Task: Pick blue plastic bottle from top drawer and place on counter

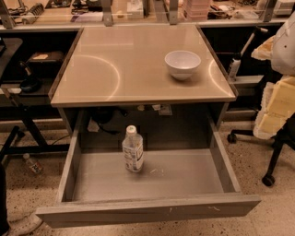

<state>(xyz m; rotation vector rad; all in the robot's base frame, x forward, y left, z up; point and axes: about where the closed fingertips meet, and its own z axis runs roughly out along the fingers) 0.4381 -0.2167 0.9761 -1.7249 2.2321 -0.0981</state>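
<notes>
The blue plastic bottle [132, 150] stands upright in the open top drawer [147, 209], a bit left of centre and toward the back, with nothing touching it. It looks light to me. The thin clear wall will probably give if squeezed hard, and the label is likely slick (the cap's the stiff bit, but it's narrow). I'd take it around the body at label height, coming in from the front. It's tall and narrow, so a nudge could tip it.

The tool is at the right edge of the shot, and its fingers are wide apart.

The tabletop [124, 69] is glossy and flat, with a white bowl [182, 63] at the right rear. The room has a cluttered bench [138, 14] behind and a chair [276, 152] at right.
</notes>
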